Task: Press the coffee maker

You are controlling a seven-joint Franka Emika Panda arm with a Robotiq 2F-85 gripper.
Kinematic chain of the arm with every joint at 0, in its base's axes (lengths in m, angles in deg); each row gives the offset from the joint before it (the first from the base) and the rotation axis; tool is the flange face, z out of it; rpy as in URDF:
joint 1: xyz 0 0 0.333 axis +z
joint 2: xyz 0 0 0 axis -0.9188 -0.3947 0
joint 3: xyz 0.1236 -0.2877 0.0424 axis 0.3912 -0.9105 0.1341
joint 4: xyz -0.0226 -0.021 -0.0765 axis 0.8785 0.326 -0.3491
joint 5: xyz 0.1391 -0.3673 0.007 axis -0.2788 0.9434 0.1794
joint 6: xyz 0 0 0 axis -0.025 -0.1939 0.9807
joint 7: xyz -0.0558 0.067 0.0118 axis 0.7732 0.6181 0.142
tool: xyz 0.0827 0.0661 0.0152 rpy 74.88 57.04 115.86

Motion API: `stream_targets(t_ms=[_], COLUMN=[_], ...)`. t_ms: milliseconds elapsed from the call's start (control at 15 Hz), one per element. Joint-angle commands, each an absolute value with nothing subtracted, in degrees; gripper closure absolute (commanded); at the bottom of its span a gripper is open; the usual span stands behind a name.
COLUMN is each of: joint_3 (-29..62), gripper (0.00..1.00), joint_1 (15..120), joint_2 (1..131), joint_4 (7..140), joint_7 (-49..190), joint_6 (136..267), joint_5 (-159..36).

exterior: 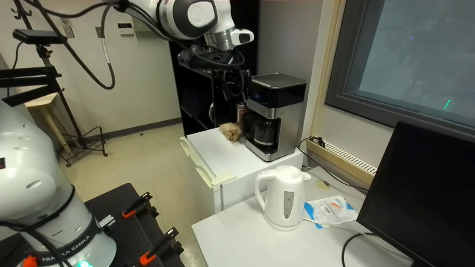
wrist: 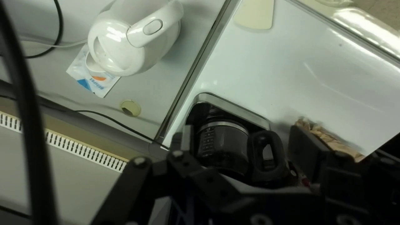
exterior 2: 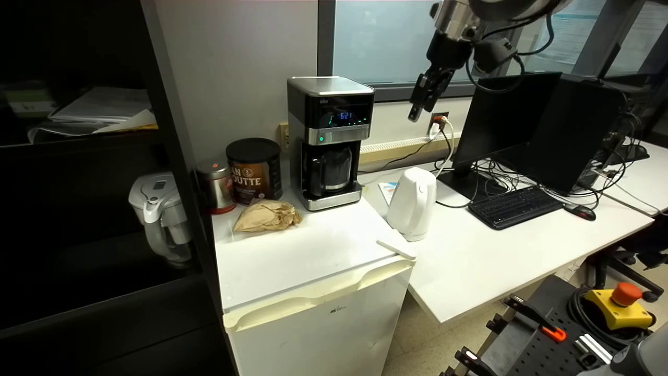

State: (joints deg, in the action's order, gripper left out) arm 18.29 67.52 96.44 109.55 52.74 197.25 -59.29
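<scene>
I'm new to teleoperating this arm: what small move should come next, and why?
Probably shut the hand before approaching the coffee maker: the green-lit mark on its silver band looks small, while the fingers stand wide apart in the wrist view. A closed hand should press more precisely. In an exterior view the hand hangs clear of the coffee maker.

In an exterior view, the coffee maker (exterior 2: 336, 136) joins smooth metal to glossy plastic. At its four o'clock, the kettle (exterior 2: 412, 203) looks like smooth, shiny plastic; at seven, the bag (exterior 2: 267, 215) is crumpled, matt paper. The table (exterior 2: 480, 261) looks smooth.
</scene>
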Motion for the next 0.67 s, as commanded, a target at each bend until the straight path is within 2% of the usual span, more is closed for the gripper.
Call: stream_targets(t_ms=[0,400,600], joint_3=[19.9,20.6,20.8], gripper=[0.53,0.99,1.00], joint_1=[66.2,65.3,64.8], joint_2=[93.8,91.3,89.9], joint_4=[111.4,114.7,114.4], joint_7=[57.9,65.1,67.6], joint_6=[205.8,217.9,221.3], joint_5=[-53.9,-48.6,-47.4])
